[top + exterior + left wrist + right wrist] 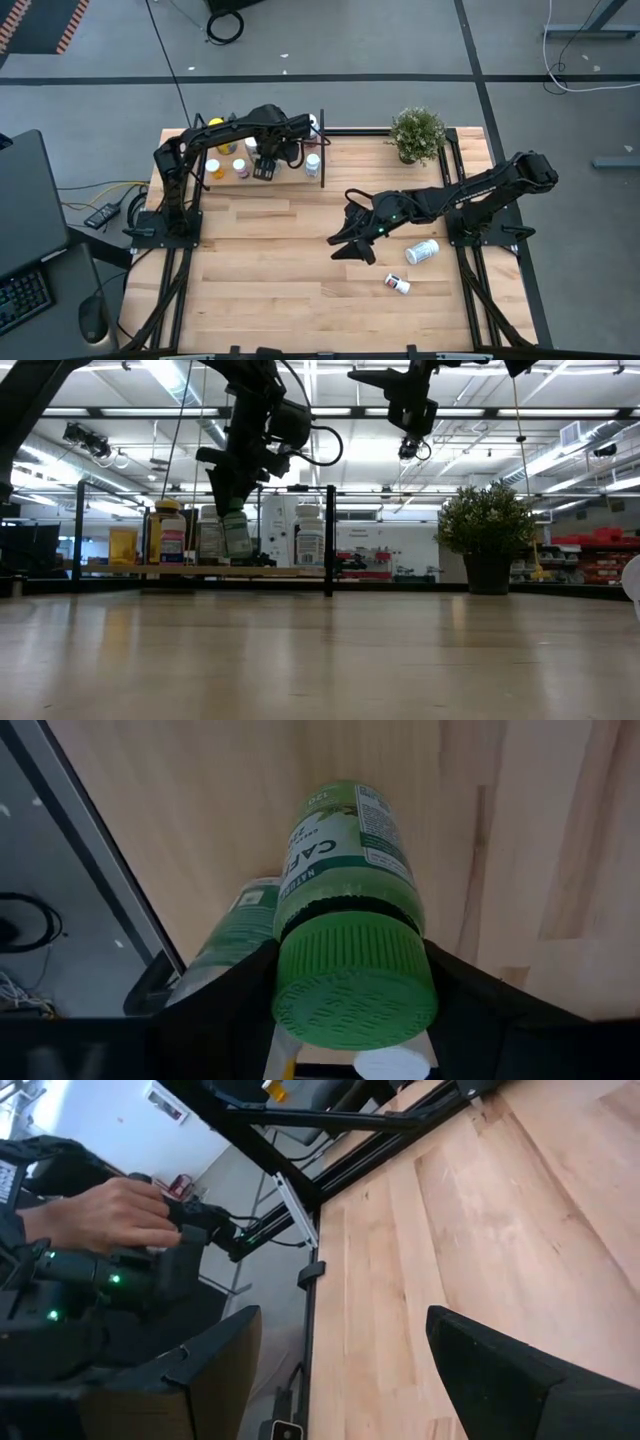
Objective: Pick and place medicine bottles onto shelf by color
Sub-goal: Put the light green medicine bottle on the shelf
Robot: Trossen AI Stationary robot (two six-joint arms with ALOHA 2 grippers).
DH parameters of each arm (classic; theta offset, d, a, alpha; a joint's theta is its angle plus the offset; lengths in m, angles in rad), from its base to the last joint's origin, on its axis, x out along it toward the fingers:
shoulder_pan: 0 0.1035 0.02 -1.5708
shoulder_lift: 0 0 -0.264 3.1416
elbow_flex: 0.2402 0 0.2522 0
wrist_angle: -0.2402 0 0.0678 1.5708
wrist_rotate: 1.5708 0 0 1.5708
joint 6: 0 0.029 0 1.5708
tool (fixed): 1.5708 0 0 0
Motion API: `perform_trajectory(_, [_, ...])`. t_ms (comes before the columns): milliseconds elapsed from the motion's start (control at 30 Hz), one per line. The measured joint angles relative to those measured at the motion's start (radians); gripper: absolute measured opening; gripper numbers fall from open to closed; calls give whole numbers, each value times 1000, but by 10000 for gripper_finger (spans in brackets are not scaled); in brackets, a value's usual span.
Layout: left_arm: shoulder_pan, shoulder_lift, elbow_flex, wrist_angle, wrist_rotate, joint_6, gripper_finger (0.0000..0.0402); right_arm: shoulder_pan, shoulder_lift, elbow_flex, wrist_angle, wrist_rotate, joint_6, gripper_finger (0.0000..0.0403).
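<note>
Green ribbed cap fills my left wrist view: left end effector pinching a green plastic bottle by the cap, over the pale wood shelf with thin black posts. White bottles and one amber yellow-capped bottle stand on it. Right end effector spread, holding nothing, above the plank tabletop. Two white cylindrical bottles lie on their sides near it.
</note>
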Motion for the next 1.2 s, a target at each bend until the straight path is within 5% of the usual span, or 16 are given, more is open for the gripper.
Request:
perform_trajectory(800, [-7, 59, 1, -4, 5, 8, 222, 19, 0, 0, -5, 0, 14, 291])
perform_trajectory(1200, [-22, 62, -1, -15, -48, -10, 284, 36, 0, 0, -5, 0, 17, 291])
